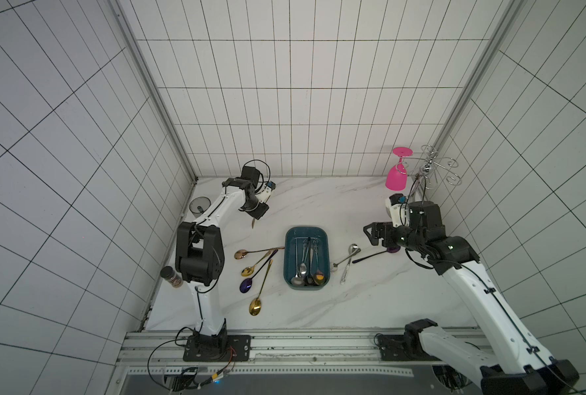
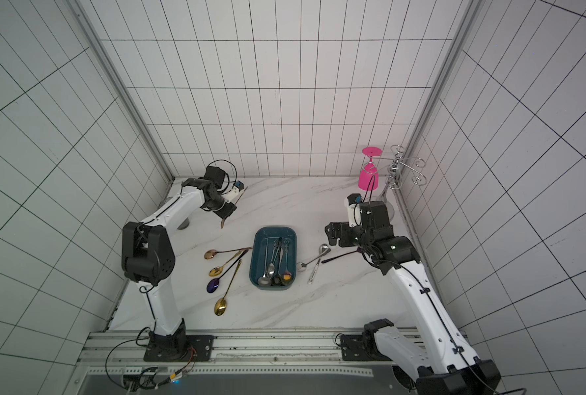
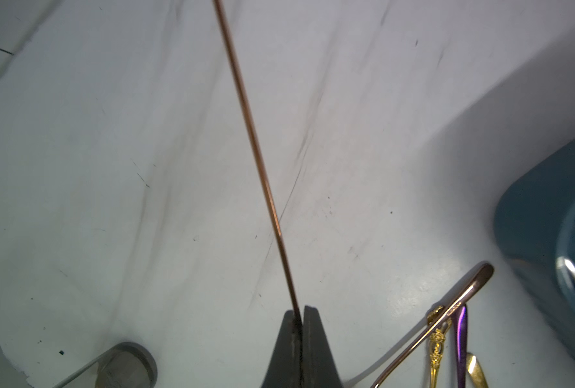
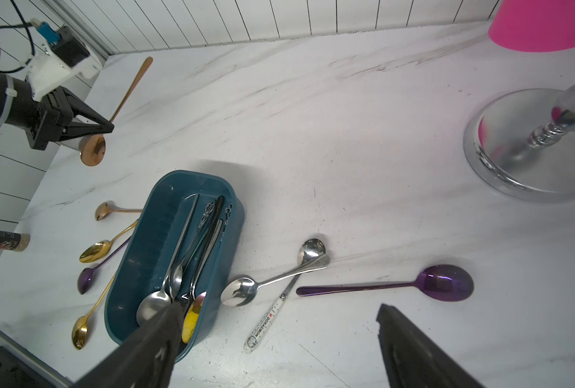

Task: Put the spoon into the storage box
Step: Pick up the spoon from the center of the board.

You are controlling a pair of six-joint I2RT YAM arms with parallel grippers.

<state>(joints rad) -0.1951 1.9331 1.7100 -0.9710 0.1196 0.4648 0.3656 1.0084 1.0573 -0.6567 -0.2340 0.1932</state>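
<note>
My left gripper (image 3: 301, 310) is shut on the thin handle of a copper spoon (image 3: 255, 151). It holds the spoon above the back left of the table, and the round bowl (image 4: 93, 151) hangs just below the fingers. In a top view the left gripper (image 1: 257, 215) is behind and to the left of the storage box (image 1: 289, 260). This shallow teal tub (image 4: 145, 255) has several spoons lying in it. My right gripper (image 4: 279, 312) is open with nothing between its fingers, hovering to the right of the box (image 2: 254, 260); a top view shows this gripper (image 1: 370, 234) too.
Several gold, copper and purple spoons (image 1: 248, 271) lie left of the box. Two silver spoons (image 4: 272, 278) and a purple one (image 4: 443, 282) lie right of it. A pink goblet (image 1: 397, 178) hangs on a wire rack (image 1: 435, 164). A grey cup (image 1: 199, 205) and a spice bottle (image 1: 171, 277) stand at the left edge.
</note>
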